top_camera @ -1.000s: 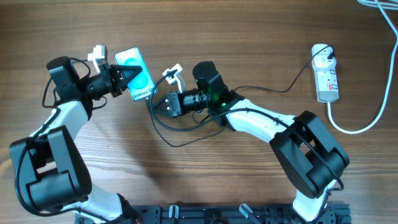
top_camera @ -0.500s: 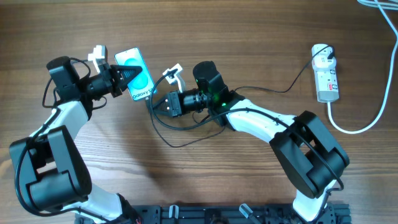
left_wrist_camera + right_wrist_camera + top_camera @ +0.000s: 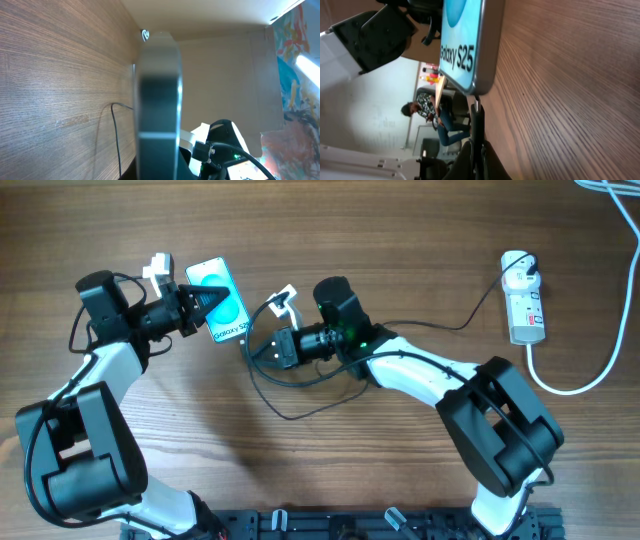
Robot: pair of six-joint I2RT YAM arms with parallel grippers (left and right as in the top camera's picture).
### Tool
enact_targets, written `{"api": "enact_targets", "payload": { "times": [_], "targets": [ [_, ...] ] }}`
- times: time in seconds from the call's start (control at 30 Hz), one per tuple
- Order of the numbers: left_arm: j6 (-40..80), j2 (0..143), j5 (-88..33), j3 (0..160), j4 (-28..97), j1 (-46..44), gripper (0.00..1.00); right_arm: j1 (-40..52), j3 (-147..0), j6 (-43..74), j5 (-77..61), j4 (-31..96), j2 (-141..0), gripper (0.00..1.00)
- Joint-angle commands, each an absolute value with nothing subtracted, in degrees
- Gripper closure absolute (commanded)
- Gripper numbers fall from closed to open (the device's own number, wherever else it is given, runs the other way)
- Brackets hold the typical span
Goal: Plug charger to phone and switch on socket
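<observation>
The phone, blue-turquoise screen with a white edge, is held tilted off the table by my left gripper, which is shut on it. In the left wrist view the phone shows edge-on and blurred. My right gripper is shut on the charger's small plug, whose metal tip sits just below the phone's short end near the "Galaxy S25" text; I cannot tell if they touch. The thin black cable runs right to the white socket.
The charger's black plug sits in the socket strip at the far right. A thick white cable curves from the socket along the right edge. Slack black cable loops on the wooden table in front of the right gripper.
My right gripper has drawn back slightly to the right with the charger plug. The left gripper and the phone have not moved.
</observation>
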State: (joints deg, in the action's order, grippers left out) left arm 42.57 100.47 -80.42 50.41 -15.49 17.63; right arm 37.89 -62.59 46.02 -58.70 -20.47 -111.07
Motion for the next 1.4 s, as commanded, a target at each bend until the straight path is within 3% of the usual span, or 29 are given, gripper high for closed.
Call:
{"api": "enact_targets", "payload": {
  "times": [0.0,0.17,0.3,0.43,0.67,0.8,0.93,1.03,1.23,1.27,1.37],
  "targets": [
    [42.2,99.4,-81.3,50.8,-15.7,17.4,0.96,36.3,-62.5,40.7,-66.9,-19.9,-111.2,0.96],
    [42.2,99.4,-81.3,50.8,-15.7,17.4,0.96,28.9,-62.5,33.5,-66.0,-3.1,-111.2,0.96],
    [42.2,99.4,-81.3,50.8,-15.7,17.4,0.96,22.6,-65.2,22.6,-52.1,20.1,-110.3,0.96],
    [42.2,99.4,-81.3,50.8,-15.7,17.4,0.96,23.6,-72.8,17.9,-22.3,41.3,-109.5,0.96],
    [42.2,99.4,-81.1,50.8,-15.7,17.4,0.96,32.6,-72.9,21.5,0.3,42.9,-111.2,0.95],
    [42.2,99.4,-81.1,50.8,-15.7,17.4,0.96,34.2,-72.8,21.9,0.7,43.3,-114.9,0.96],
    [42.2,99.4,-81.1,50.8,-15.7,17.4,0.96,34.2,-72.8,22.0,0.7,43.8,-115.9,0.85],
    [42.2,99.4,-81.1,50.8,-15.7,17.4,0.96,34.2,-72.8,22.1,0.7,43.9,-116.0,0.83],
    [42.2,99.4,-80.9,50.8,-15.7,17.4,0.96,34.2,-72.7,22.3,0.7,43.3,-116.0,0.93],
    [42.2,99.4,-80.9,50.8,-15.7,17.4,0.96,34.2,-72.7,22.7,0.7,43.4,-116.0,0.82],
    [42.2,99.4,-80.9,50.8,-15.7,17.4,0.96,34.2,-72.7,23.8,0.7,43.4,-116.0,0.76]
  ]
}}
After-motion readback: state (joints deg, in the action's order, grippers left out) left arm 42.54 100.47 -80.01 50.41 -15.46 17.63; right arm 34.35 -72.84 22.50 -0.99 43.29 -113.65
